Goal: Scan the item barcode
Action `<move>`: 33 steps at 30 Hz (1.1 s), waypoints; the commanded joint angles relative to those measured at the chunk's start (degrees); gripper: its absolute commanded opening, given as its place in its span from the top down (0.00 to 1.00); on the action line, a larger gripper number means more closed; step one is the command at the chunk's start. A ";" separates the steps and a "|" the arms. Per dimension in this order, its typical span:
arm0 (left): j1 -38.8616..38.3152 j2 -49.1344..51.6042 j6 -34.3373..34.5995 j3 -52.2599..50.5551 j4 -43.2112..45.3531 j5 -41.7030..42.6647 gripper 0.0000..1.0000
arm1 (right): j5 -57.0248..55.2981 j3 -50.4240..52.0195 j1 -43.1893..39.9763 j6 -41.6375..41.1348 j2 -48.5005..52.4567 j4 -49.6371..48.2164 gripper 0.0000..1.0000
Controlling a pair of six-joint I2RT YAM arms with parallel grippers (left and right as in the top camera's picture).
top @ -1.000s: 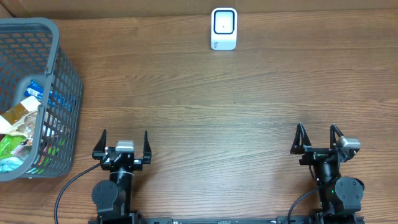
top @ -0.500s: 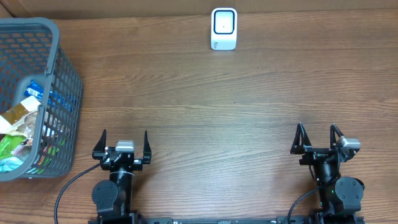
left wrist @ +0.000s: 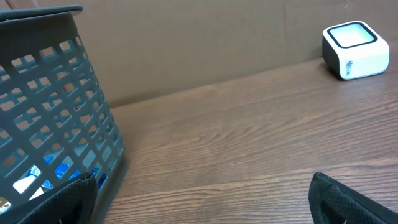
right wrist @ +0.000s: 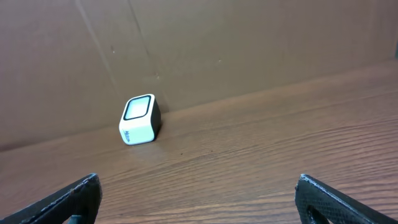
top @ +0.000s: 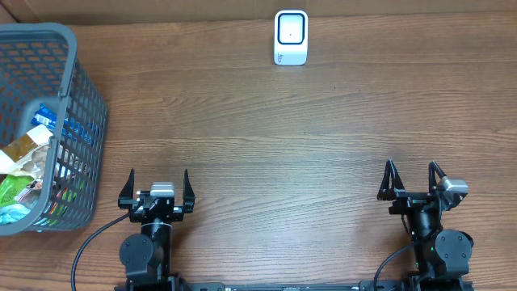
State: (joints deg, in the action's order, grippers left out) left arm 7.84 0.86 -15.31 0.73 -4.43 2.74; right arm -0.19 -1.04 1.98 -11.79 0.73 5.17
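Note:
The white barcode scanner (top: 291,37) stands at the far middle of the table, its window facing up; the left wrist view has the scanner (left wrist: 356,50) at far right and the right wrist view has the scanner (right wrist: 140,119) left of centre. Several packaged items (top: 20,158) lie in the grey basket (top: 69,56) at the left. Near the front edge, my left gripper (top: 159,176) is open and holds nothing, just right of the basket (left wrist: 56,106). My right gripper (top: 412,167) is open and holds nothing at the front right. Bare wood shows between the jaws of the left gripper (left wrist: 200,186) and the right gripper (right wrist: 198,183).
A brown cardboard wall (right wrist: 249,43) runs along the table's far edge behind the scanner. The basket's mesh side (top: 89,137) stands tall close to the left arm. Wooden tabletop (top: 283,153) stretches between the grippers and the scanner.
The left gripper has shifted very slightly to the left. The right arm, scanner and basket have not moved.

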 commanded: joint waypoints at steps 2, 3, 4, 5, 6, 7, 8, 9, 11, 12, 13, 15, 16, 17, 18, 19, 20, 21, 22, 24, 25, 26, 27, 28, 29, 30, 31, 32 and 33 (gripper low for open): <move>-0.37 -0.52 -0.85 -0.42 0.46 0.28 0.00 | 0.48 0.55 0.22 -0.37 -0.55 -0.35 0.00; -0.37 -0.50 -0.76 -0.42 1.01 0.33 0.00 | 0.46 0.55 0.22 -0.35 -0.57 -0.37 0.00; -0.37 -0.52 -0.74 -0.42 1.38 0.66 0.00 | 0.46 0.55 0.22 -0.35 -0.55 -0.37 0.00; -0.37 -0.50 -0.74 -0.39 1.79 1.51 0.00 | 0.46 0.55 0.22 -0.35 -0.55 -0.37 0.00; -0.37 -0.52 -0.24 -0.39 2.43 2.97 0.00 | 0.46 0.55 0.22 -0.35 -0.55 -0.37 0.00; -0.37 -0.50 0.83 -0.37 3.19 3.82 0.00 | 0.46 0.55 0.22 -0.35 -0.55 -0.37 0.00; -0.37 -0.50 1.92 -0.35 4.07 3.98 0.00 | 0.48 0.55 0.22 -0.35 -0.55 -0.37 0.00; -0.37 -0.50 3.41 -0.33 5.20 3.96 0.00 | 0.50 0.55 0.22 -0.37 -0.55 -0.37 0.00; -0.35 -0.50 4.94 -0.07 6.58 3.89 0.00 | 1.46 0.46 0.22 -0.37 -0.55 -0.35 0.00; -0.35 -0.50 5.38 0.39 7.21 3.98 0.00 | 3.30 0.04 0.22 -0.37 -0.55 -0.11 0.00; -0.35 -0.52 6.03 0.76 7.23 3.93 0.00 | 3.89 -0.20 0.20 -0.37 -0.55 -0.09 0.00; -0.35 -0.50 8.61 3.13 6.23 3.91 0.00 | 4.61 -1.44 0.20 -0.37 -0.55 -0.09 0.00; -0.35 -0.50 9.14 4.42 5.16 3.85 0.00 | 4.61 -2.05 0.22 -0.35 -0.55 -0.09 0.00; -0.35 -0.50 9.14 5.51 4.11 3.87 0.00 | 4.59 -2.82 0.20 -0.35 -0.55 -0.07 0.00; -0.35 -0.48 9.14 6.73 2.82 3.85 0.00 | 4.59 -3.34 0.20 -0.35 -0.55 -0.04 0.00; -0.35 -0.39 9.14 7.76 1.79 3.72 0.00 | 4.59 -4.15 0.20 -0.35 -0.55 0.13 0.00; -0.35 -0.07 9.14 9.09 0.70 3.15 0.00 | 4.59 -4.96 0.20 -0.35 -0.50 0.37 0.00; -0.35 0.48 9.14 10.29 -0.13 2.99 0.00 | 4.59 -5.73 0.20 -0.33 -0.39 0.66 0.00; -0.35 1.66 9.14 11.89 -0.74 3.04 0.00 | 4.59 -7.02 0.20 -0.11 -0.02 1.27 0.00; -0.35 3.85 9.18 13.92 -0.96 3.06 0.00 | 4.59 -9.01 0.20 -0.09 0.96 2.12 0.00; -0.35 5.51 9.25 15.26 -0.96 3.13 0.00 | 4.59 -10.36 0.20 -0.09 1.88 2.64 0.00; -0.35 7.19 9.51 16.57 -0.96 3.15 0.00 | 4.59 -11.52 0.20 -0.09 2.73 3.06 0.00; -0.35 9.05 9.64 18.01 -0.98 3.30 0.00 | 4.59 -13.03 0.20 0.17 3.93 3.65 0.00; -0.35 10.99 9.79 19.54 -1.14 3.58 0.00 | 4.59 -14.43 0.20 0.35 5.09 4.39 0.00; -0.35 13.73 9.77 21.75 -1.38 4.33 0.00 | 4.61 -15.93 0.20 0.57 6.40 5.27 0.00; -0.35 18.32 9.77 25.57 -1.92 4.90 0.00 | 5.14 -18.95 0.22 2.01 9.03 7.10 0.00; -0.35 23.63 9.77 30.53 -3.82 4.79 0.00 | 5.49 -22.97 0.22 3.13 12.66 9.46 0.00; -0.35 29.59 9.77 36.96 -7.10 4.81 0.00 | 5.46 -27.54 0.22 3.15 16.65 12.37 0.00; -0.35 32.68 9.73 40.54 -9.05 4.79 0.00 | 5.46 -30.08 0.22 3.13 18.82 14.10 0.00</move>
State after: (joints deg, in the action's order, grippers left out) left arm 7.84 24.27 -6.33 29.93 -10.26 6.70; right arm 4.71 -22.92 1.98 -10.22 13.80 16.82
